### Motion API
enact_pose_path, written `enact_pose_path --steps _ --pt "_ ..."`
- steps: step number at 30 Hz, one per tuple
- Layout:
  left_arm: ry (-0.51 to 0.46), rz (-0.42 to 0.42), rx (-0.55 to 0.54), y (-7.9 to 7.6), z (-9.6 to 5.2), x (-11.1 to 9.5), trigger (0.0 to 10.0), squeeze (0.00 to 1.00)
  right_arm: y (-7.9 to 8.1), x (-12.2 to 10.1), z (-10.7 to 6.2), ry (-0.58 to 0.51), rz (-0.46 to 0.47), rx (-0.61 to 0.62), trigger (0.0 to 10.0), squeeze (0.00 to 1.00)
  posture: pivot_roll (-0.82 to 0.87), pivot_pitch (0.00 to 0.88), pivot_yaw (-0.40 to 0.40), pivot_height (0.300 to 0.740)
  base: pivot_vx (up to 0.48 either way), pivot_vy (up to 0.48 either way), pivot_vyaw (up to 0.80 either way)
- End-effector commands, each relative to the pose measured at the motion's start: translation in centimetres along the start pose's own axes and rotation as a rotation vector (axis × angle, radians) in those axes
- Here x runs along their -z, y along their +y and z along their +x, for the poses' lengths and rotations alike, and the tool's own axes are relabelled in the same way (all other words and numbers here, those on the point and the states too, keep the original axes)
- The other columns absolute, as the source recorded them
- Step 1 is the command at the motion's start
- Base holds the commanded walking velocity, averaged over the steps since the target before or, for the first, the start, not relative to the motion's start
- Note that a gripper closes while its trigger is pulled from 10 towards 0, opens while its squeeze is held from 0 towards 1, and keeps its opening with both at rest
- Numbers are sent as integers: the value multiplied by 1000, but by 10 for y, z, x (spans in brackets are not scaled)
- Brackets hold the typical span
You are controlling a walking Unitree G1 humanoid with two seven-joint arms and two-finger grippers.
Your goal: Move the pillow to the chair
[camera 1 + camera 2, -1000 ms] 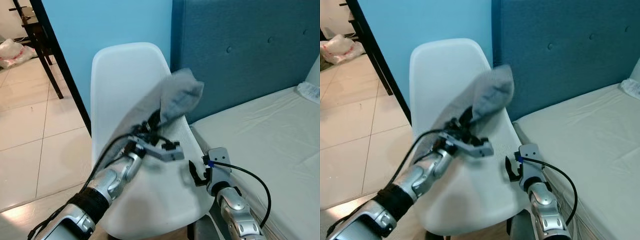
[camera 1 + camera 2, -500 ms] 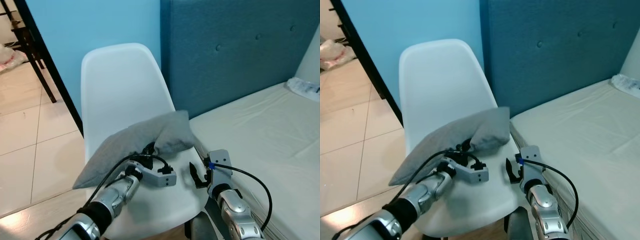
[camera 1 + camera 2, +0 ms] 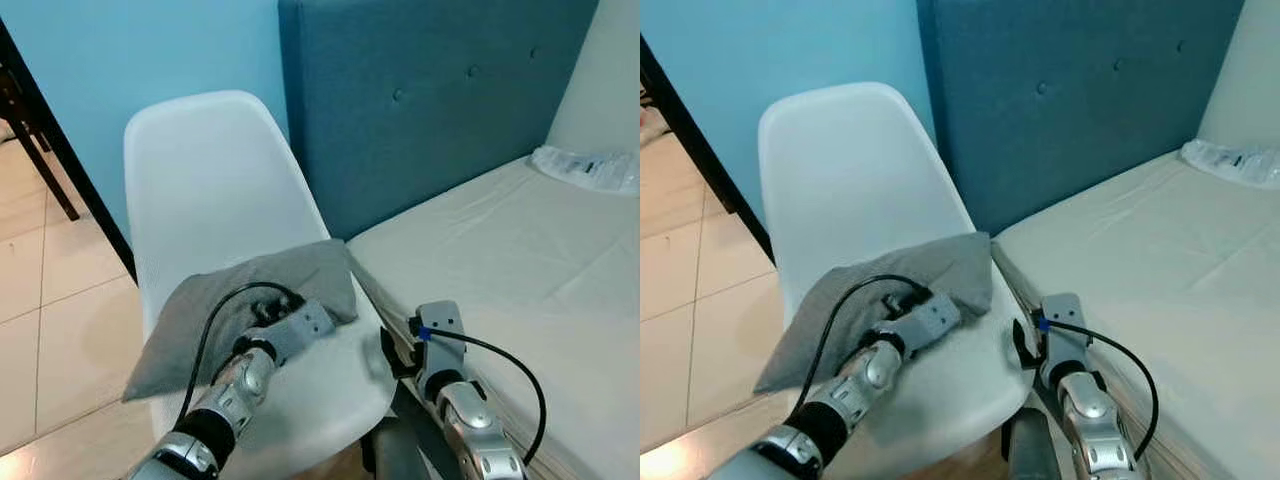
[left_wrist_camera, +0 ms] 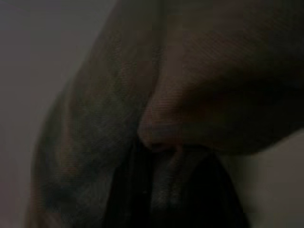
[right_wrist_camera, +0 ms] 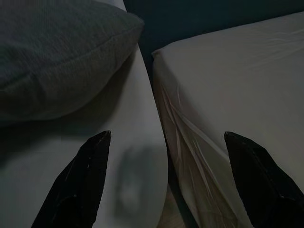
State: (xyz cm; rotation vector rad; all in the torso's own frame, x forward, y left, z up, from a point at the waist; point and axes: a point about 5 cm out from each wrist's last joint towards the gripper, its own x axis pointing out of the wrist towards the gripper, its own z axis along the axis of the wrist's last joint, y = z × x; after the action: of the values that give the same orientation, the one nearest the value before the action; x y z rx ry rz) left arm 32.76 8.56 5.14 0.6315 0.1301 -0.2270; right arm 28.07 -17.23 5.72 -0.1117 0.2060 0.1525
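You have the grey pillow (image 3: pixel 250 305) lying on the seat of the white chair (image 3: pixel 200 180), its far corner toward the bed (image 3: pixel 520 250) and its near-left corner hanging a little past the seat's left edge. Your left gripper (image 3: pixel 902 300) sits on top of the pillow near its middle; in the left wrist view the dark fingers (image 4: pixel 137 190) are pressed close together with a fold of grey cloth pinched between them, so that gripper is clamped on the pillow. Your right gripper (image 5: pixel 166 175) hovers low between the chair's right edge and the side of the bed, its two black fingers (image 5: pixel 80 180) spread wide apart with nothing between them; it is near the pillow's corner but not touching it. The chair stands against the light blue wall (image 3: pixel 150 50), just beside the dark blue padded headboard (image 3: pixel 430 90). A clear plastic bag (image 3: pixel 585 165) lies on the white sheet at the far end of the bed.
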Motion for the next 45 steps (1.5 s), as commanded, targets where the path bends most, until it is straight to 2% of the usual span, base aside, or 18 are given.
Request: enact_pose_path --steps 1,5,11,12,14,15,20,22,23,27,28,29,30,32,33,37,42,45 --pt "122 -138 -71 16 -4 25 10000 1000 7 -2 -1 -7 26 -38 10000 0 -194 90 58 585 0 0 0" --pt "180 -258 -99 24 -6 35 10000 1000 13 -3 -3 -16 49 -103 10000 0 -192 83 57 585 0 0 0" --pt "275 -305 -90 32 -13 56 10000 1000 15 -4 -3 -18 68 -142 10000 0 -184 81 52 585 0 0 0" --pt "329 -313 -53 34 -18 67 10000 1000 16 -4 -3 -16 68 -153 10000 0 -180 79 48 585 0 0 0" --pt "363 -312 -1 34 -21 73 10000 1000 16 -4 -2 -15 67 -157 10000 0 -180 79 48 585 0 0 0" --pt "411 -253 139 32 -27 83 10000 1000 15 -5 -2 -15 67 -162 10000 0 -180 79 48 585 0 0 0" --pt "426 -218 204 40 -33 90 10000 1000 15 -6 -2 -14 70 -168 10000 0 -169 81 43 585 0 0 0" --pt "373 -255 237 50 -34 85 10000 1000 15 -6 -2 -13 71 -175 10000 0 -165 82 43 585 0 0 0" --pt "262 -332 316 56 -33 70 10000 1000 15 -7 -1 -15 76 -179 10000 0 -162 82 44 585 0 0 0" --pt "70 -386 442 67 -37 43 10000 1000 16 -8 0 -20 84 -183 10000 0 -156 80 44 585 0 0 0" --pt "70 -386 442 67 -37 43 10000 1000 16 -8 0 -20 84 -183 10000 0 -156 80 44 585 0 0 0" --pt "-61 -439 460 80 -39 26 10000 1000 16 -9 1 -27 98 -183 10000 0 -155 80 46 585 0 0 0" --pt "-108 -471 434 87 -39 20 10000 1000 16 -10 1 -30 111 -179 10000 0 -155 80 46 585 0 0 0" --pt "-138 -503 404 92 -38 16 10000 1000 15 -11 2 -33 125 -174 10000 0 -155 80 46 585 0 0 0" --pt "-145 -540 362 94 -36 15 10000 0 14 -12 2 -34 125 -170 10000 0 -151 79 49 585 0 0 0" --pt "-136 -630 251 89 -38 23 10000 0 15 -13 3 -43 130 -177 10000 0 -153 79 55 585 0 0 0" --pt "-7 -609 -9 94 -50 62 10000 0 20 -14 0 -60 146 -222 10000 0 -153 82 55 605 0 0 0" --pt "21 -608 -55 95 -54 70 10000 0 21 -14 0 -59 149 -228 10000 0 -153 82 55 614 0 0 0"
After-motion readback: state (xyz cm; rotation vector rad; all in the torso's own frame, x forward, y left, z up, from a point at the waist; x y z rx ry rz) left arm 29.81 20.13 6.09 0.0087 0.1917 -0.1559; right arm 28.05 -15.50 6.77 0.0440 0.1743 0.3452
